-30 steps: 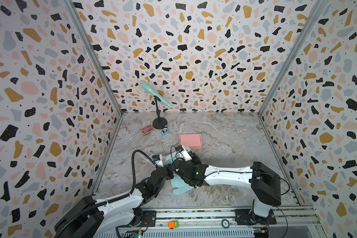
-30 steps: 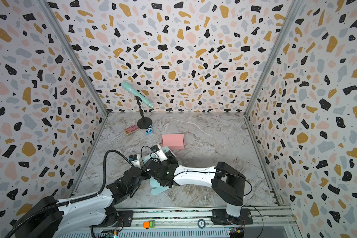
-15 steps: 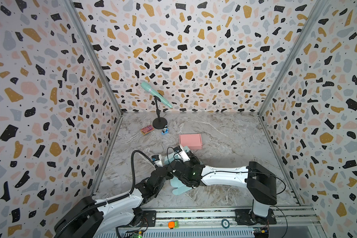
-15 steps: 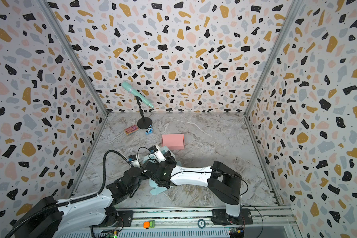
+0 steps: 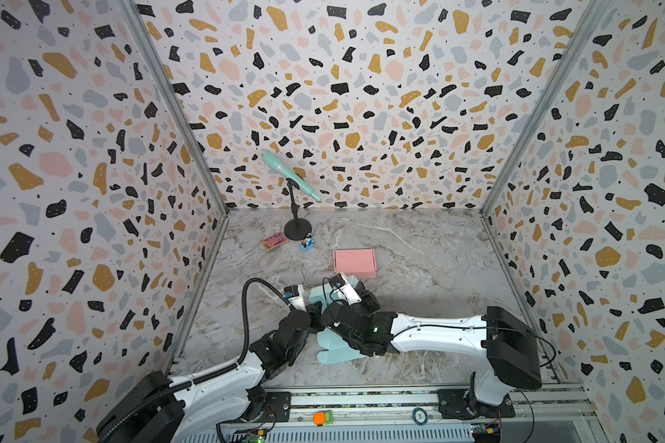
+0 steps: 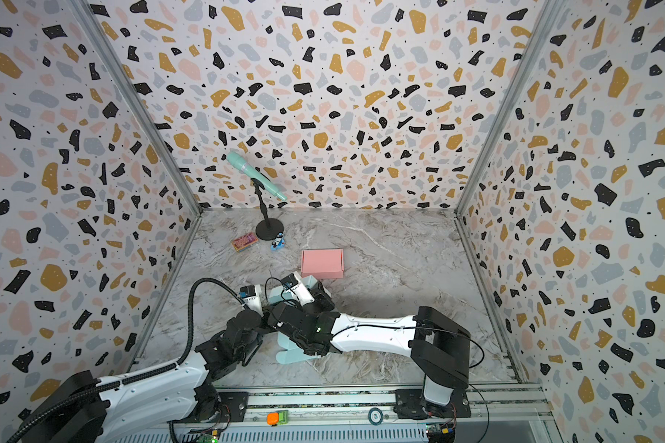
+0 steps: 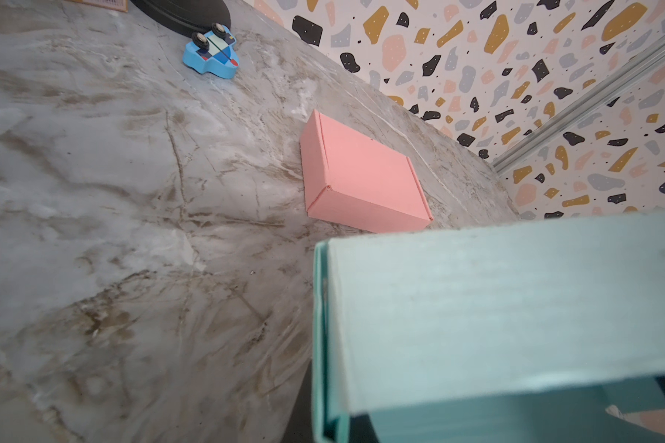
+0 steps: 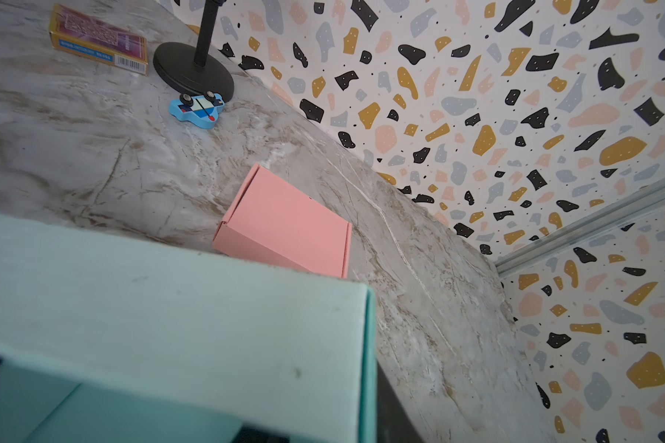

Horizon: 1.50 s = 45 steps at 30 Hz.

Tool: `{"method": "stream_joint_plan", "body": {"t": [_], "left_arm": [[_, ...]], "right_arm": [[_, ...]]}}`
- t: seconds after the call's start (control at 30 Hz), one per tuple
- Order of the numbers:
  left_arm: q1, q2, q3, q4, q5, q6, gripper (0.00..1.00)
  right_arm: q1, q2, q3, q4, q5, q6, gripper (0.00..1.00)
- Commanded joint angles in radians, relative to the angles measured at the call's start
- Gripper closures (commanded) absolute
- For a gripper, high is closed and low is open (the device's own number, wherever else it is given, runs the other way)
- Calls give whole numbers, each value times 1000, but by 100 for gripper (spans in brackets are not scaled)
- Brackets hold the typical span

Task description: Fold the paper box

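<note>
Barely anything has moved: the teal box (image 5: 334, 354) stays half-folded on the desk (image 5: 438, 276), just in front of the pink box (image 5: 354, 262), with both arms over it. Your left end effector (image 5: 315, 307) is pressed together; your right end effector (image 5: 363, 293) is partly spread. If you let go too early, the raised wall may spring flat.
</note>
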Motion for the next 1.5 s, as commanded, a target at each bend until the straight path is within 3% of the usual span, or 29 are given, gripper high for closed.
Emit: {"method": "stream_joint_plan", "body": {"t": [0.0,0.3,0.53,1.0,1.2,1.47], "left_arm": [[-5,-10,30,49,-6,15,91],[-5,-26,51,-26,-56,73,91],[-6,-26,79,-91,-70,166,91],[-33,71,101,-10,65,448,89],[-77,131,99,62,57,503,87],[-95,233,96,149,35,526,87]], "right_arm": [[13,-61,-23,29,-25,9,61],[44,-235,-159,114,-204,41,34],[71,-448,-265,97,-355,93,25],[-71,-676,-332,50,-654,105,22],[-171,-727,-403,68,-742,118,22],[-229,-712,-453,92,-804,124,22]]}}
